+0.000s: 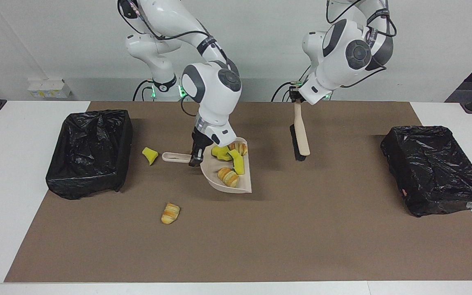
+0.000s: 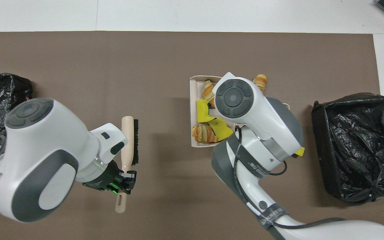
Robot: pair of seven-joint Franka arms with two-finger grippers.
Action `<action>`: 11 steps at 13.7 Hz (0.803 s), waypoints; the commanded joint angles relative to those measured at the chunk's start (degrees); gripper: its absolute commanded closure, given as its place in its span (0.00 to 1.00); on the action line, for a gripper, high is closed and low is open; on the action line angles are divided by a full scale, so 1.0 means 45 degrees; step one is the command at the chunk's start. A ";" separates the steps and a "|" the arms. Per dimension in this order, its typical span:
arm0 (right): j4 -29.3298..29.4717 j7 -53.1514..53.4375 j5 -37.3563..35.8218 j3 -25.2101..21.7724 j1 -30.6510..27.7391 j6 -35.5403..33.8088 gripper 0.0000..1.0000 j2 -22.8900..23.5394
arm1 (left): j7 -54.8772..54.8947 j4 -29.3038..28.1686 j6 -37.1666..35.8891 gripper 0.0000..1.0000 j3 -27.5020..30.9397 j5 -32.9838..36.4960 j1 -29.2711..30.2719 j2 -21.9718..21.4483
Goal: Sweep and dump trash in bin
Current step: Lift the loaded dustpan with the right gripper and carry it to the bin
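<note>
My right gripper (image 1: 196, 159) is shut on the handle of the beige dustpan (image 1: 213, 175), held a little above the mat. Several pieces of trash lie in the pan: yellow sponge wedges (image 1: 221, 152) and striped pastries (image 1: 228, 177). In the overhead view the pan (image 2: 193, 90) shows beside the right arm, which hides that gripper. On the mat lie a yellow wedge (image 1: 150, 155) and a pastry (image 1: 171, 213). My left gripper (image 1: 296, 99) is shut on the handle of the wooden brush (image 1: 300, 139), which hangs bristles-down over the mat. From overhead the brush (image 2: 130, 140) runs out from the left gripper (image 2: 125, 176).
A black-lined bin (image 1: 90, 153) stands at the right arm's end of the table, beside the loose yellow wedge. A second black-lined bin (image 1: 434, 168) stands at the left arm's end. A brown mat (image 1: 301, 237) covers the table.
</note>
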 commanded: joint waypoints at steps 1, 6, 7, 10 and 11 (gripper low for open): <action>-0.1077 -0.0557 0.0498 0.0185 -0.0949 -0.0184 1.00 -0.1692 | -0.2044 -0.1359 0.1990 1.00 0.0060 0.0140 -0.1903 -0.0807; -0.1447 -0.2624 0.0537 0.0166 -0.2958 -0.0891 1.00 -0.2866 | -0.4669 -0.1850 0.5431 1.00 0.0060 0.0120 -0.4545 0.0810; -0.1468 -0.3093 0.0537 0.0166 -0.3467 -0.0890 1.00 -0.2983 | -0.4844 -0.2122 0.5863 1.00 0.0060 0.0139 -0.4877 0.0910; -0.1740 -0.4714 0.0537 0.0146 -0.5204 -0.0618 1.00 -0.3394 | -0.4632 -0.2845 0.6042 1.00 0.0041 0.0062 -0.5387 0.0852; -0.1780 -0.5125 0.0537 0.0127 -0.5809 -0.0481 1.00 -0.3395 | -0.4399 -0.2983 0.6043 1.00 0.0060 0.0061 -0.5485 0.0891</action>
